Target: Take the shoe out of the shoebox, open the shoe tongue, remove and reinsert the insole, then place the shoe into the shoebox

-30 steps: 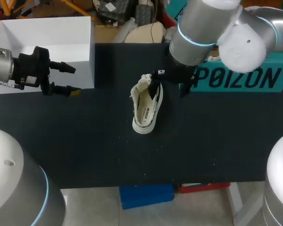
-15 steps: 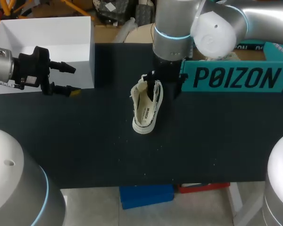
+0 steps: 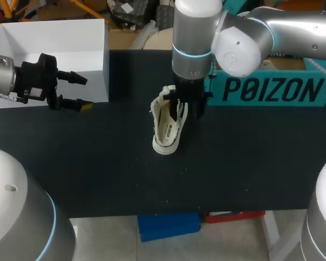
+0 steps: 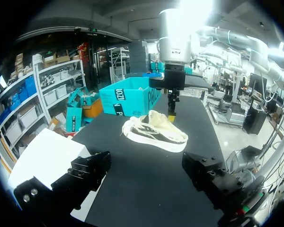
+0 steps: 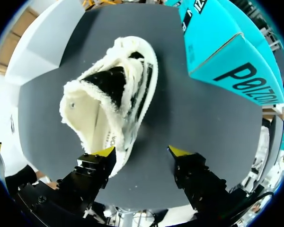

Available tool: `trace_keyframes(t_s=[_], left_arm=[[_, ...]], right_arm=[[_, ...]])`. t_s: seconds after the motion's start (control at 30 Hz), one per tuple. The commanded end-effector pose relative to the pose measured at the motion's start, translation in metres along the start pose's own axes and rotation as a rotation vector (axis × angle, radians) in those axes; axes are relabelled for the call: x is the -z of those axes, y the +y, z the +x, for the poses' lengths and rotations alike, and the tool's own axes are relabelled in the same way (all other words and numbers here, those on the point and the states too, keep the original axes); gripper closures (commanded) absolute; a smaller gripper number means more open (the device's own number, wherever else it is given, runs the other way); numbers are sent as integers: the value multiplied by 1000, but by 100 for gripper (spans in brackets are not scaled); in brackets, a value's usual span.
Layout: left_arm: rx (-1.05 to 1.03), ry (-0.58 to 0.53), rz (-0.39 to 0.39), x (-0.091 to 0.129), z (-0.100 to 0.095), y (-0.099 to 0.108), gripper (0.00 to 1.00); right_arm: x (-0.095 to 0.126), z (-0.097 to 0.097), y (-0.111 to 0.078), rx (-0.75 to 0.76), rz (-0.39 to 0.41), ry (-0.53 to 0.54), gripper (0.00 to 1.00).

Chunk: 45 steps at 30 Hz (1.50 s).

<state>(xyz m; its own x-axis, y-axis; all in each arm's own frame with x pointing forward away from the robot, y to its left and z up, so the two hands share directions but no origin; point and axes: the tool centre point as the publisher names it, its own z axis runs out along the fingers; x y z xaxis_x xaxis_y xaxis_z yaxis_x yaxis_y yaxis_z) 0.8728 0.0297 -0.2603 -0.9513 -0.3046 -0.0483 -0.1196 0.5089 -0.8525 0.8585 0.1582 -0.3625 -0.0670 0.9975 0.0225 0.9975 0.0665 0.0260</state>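
One shoe [image 5: 111,99], cream with a dark inside, out of the box on the black table [image 3: 125,174], opening upward, tongue and laces loose and spread. Directly under the right gripper [image 5: 142,152], with one long side of it reaching in between the spread fingers. One yellow tip right at the shoe's side edge, the other over bare table just beside the shoe. Whether the near tip actually touches, cannot tell. Jaws wide apart, nothing clamped.

Right arm in from the right side, bent across past the middle, wrist straight down over the shoe, fingers pointing at the table.

Left gripper [image 3: 79,91] well apart from the shoe, held level above the table, fingers pointing sideways toward the middle. Jaws parted, nothing between them. Seen from that wrist, shoe far ahead of the fingers, with the right gripper hanging over its far end.

Two boxes in all: one white shoebox [image 3: 106,60], open, just behind and beside the left jaws; one teal box [image 3: 271,89] beyond the right jaws, near the shoe but apart from it.

Two arms, two fingers each.
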Motion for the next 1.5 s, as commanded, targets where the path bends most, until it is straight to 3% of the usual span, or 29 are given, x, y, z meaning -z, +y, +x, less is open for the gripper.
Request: trace_keyframes(t_s=[0.03,0.07,0.17,0.37,0.4,0.43,0.5,0.6,0.67,0.73,0.87,0.9,1.03,1.17,1.27,1.3,1.33,1.37,1.5], left_arm=[[-1,-5,0,0,1,0,0],[-1,-5,0,0,1,0,0],[-1,-5,0,0,1,0,0],[-1,-5,0,0,1,0,0],[-1,-5,0,0,1,0,0],[-1,-5,0,0,1,0,0],[-1,-5,0,0,1,0,0],[-1,-5,0,0,1,0,0],[-1,-5,0,0,1,0,0],[-1,-5,0,0,1,0,0],[-1,-5,0,0,1,0,0],[-1,-5,0,0,1,0,0],[-1,-5,0,0,1,0,0],[160,36,-62,-7,-19,-9,0],[172,64,-38,-9,-26,-18,3],[199,82,-39,-10,-27,-20,55],[201,93,-46,-11,-28,-22,90],[181,91,-53,-13,-29,-23,100],[157,111,-81,-24,-35,-31,100]], right_arm=[[-2,4,0,0,-3,0,17],[1,6,-1,-2,-7,2,19],[10,10,-4,-5,-17,9,0],[38,9,-18,-44,-61,63,0],[44,8,-20,-49,-75,72,4],[49,6,-22,-42,-84,87,51],[60,3,-27,-47,-107,110,76],[75,-1,-32,-39,-165,161,99],[84,-5,-36,-38,-204,191,100],[91,-9,-36,-10,-255,236,96],[110,-11,-35,-1,-340,306,52],[114,-12,-34,2,-364,317,0],[124,-11,-29,12,-403,337,0],[124,-11,-29,12,-403,337,0],[124,-11,-29,12,-403,337,0],[124,-11,-29,12,-403,337,0],[124,-11,-29,12,-403,337,0],[124,-11,-29,12,-403,337,0],[124,-11,-29,12,-403,337,0]])
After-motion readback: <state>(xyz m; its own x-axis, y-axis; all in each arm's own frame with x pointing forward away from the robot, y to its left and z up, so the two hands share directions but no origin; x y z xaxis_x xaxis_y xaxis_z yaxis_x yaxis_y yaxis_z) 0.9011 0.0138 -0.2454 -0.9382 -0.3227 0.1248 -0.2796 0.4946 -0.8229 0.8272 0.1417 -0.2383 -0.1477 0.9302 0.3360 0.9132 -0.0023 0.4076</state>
